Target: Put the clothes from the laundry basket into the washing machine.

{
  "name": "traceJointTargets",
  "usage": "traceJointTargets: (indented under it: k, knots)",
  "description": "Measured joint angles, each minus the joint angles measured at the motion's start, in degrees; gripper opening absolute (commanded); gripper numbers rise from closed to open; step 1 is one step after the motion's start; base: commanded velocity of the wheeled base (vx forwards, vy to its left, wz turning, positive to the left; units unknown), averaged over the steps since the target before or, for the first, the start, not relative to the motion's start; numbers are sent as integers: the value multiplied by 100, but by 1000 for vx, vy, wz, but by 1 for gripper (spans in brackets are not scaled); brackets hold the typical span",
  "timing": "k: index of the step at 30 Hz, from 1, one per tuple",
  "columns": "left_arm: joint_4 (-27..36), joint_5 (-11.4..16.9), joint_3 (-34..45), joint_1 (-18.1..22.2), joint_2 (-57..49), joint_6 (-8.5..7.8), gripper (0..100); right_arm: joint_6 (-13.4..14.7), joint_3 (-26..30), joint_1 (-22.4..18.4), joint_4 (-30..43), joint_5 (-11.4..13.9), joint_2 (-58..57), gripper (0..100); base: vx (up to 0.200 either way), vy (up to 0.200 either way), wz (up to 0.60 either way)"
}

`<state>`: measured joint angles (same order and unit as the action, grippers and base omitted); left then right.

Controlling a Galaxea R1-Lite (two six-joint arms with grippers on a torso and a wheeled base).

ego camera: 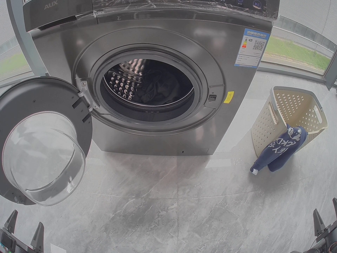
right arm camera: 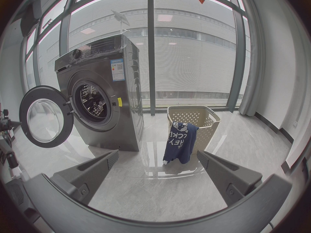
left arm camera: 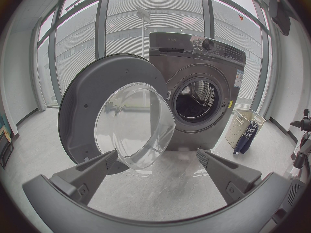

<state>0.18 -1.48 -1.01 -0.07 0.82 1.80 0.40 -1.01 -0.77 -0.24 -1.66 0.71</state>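
The grey washing machine stands ahead with its round door swung wide open to the left. Dark clothing lies inside the drum. To the machine's right a beige laundry basket stands on the floor, and a navy garment with white print hangs over its front rim down to the floor. My left gripper is low at the near left, open and empty. My right gripper is low at the near right, open and empty, a good way short of the basket and navy garment.
Grey tiled floor spreads between me and the machine. The open door juts out on the left side at gripper height. Tall windows stand behind the machine and basket.
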Motion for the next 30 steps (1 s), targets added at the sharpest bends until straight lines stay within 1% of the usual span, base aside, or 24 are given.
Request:
traceJointTargets:
  k: [3, 30]
  knots:
    - [-7, 6, 0, -2, -9, -2, 100, -24, 0, 0, -5, 40, -2, 100, 0, -200, 0]
    - [-11, -11, 0, -2, -13, 40, 100, -24, 0, 17, 2, 43, 2, 100, 0, -200, 0]
